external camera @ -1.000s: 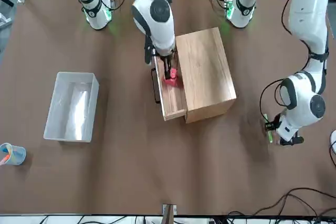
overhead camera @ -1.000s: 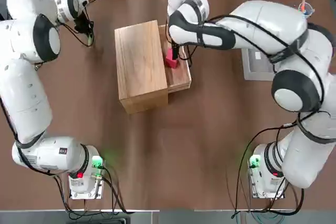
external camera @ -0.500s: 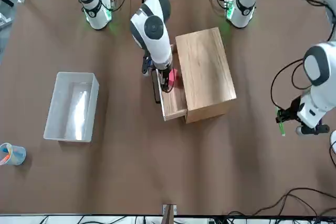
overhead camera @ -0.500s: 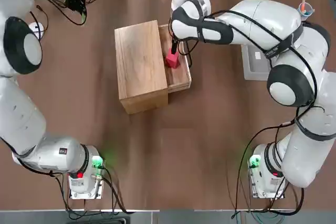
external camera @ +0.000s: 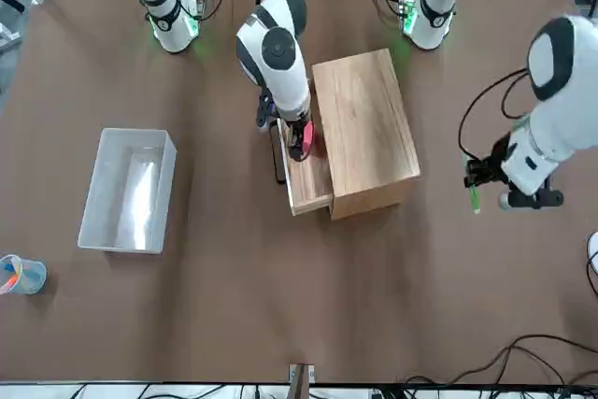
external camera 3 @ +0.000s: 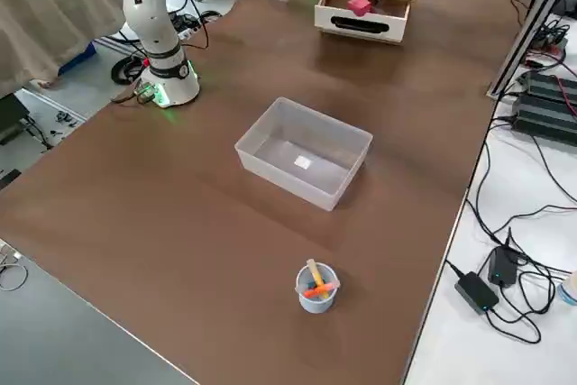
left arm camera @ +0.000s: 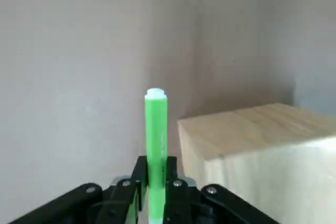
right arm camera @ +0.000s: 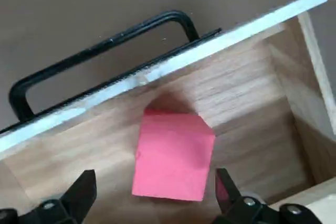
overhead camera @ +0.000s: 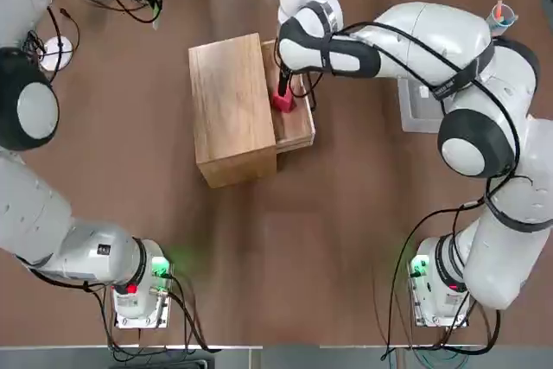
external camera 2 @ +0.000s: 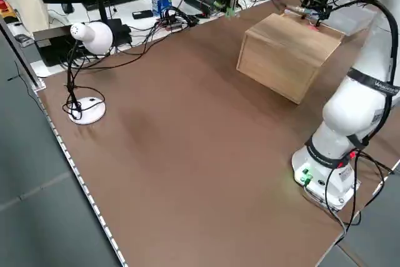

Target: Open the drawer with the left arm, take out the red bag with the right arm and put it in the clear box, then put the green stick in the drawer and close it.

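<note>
since the earlier frames the left arm's black claw [external camera: 478, 178] has swung from low over the tabletop's far left side to a raised spot nearer the plain light-wood box cabinet [overhead camera: 232, 108], carrying the thin bright green stick [left arm camera: 156, 145] with it. its fingers are clamped tight on the lower part of the stick, which stands straight up between them in the left wrist view, white-tipped end uppermost; a corner of the cabinet shows beside it there. in the front view the stick [external camera: 474, 197] hangs just below the claw, well apart from the cabinet.

the right arm's black claw [right arm camera: 152, 192] has shifted only slightly and hovers over the shallow light-wood drawer [overhead camera: 298, 123], which stands pulled out from the cabinet's right side. its fingers [right arm camera: 80, 192] are spread wide, one on each side of the small bright red soft bag [right arm camera: 172, 156], gripping nothing. the bag lies on the drawer floor just behind the front panel with its thin black bar handle [right arm camera: 100, 48]; from overhead it [overhead camera: 282, 102] sits in the far half of the drawer.

the translucent rectangular clear plastic box [external camera 3: 305, 152] sits on the brown tabletop [external camera: 280, 306] well to the robot's right of the drawer, a small white label on its bottom. a small blue cup [external camera 3: 315, 287] holding orange items stands near it.
</note>
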